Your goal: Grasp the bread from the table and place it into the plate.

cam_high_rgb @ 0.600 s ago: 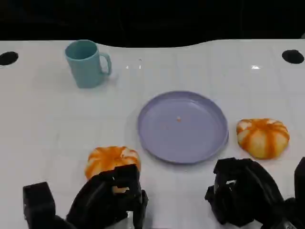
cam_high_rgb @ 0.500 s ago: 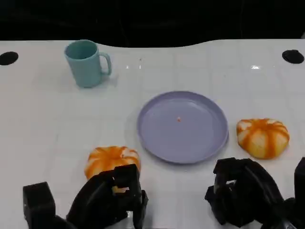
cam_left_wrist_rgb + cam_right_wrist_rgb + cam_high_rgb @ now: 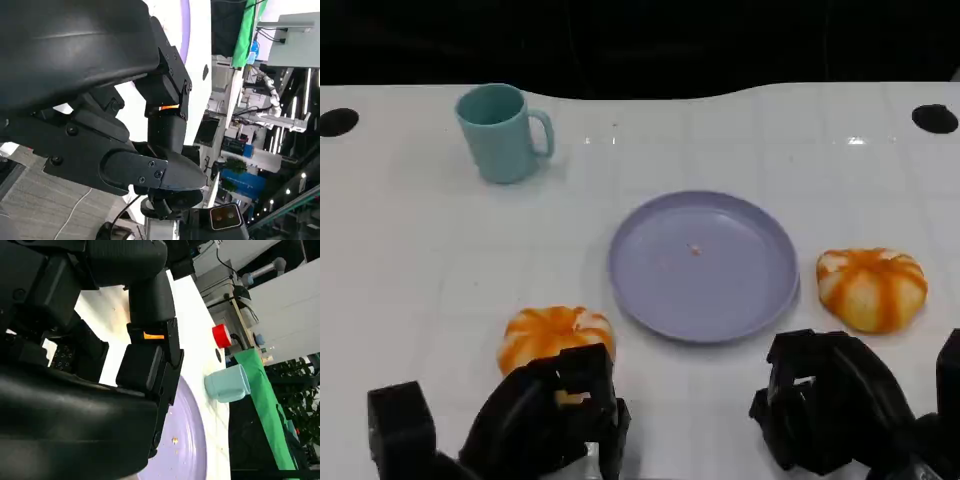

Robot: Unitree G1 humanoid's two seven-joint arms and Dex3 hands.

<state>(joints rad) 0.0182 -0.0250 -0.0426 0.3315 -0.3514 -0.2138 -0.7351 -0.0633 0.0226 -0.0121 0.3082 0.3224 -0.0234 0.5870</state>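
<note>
A white desk holds a purple plate at centre, bare but for a crumb. One orange-striped bread roll lies near its left edge, partly hidden by the left hand, whose curled fingers hold nothing. Another roll lies right of the plate. The right hand, cut off by the frame, is curled and holds nothing. A teal mug stands far left.

Near side of the left bread: hidden behind the left robot hand; we cannot tell whether its fingers touch it.

Left robot hand and right robot hand: both cut off by the head view's lower edge.

Left wrist view: the bread appears as an orange sliver between black fingers.

Right wrist view: the plate is cut by the lower edge and partly hidden by the fingers.
</note>
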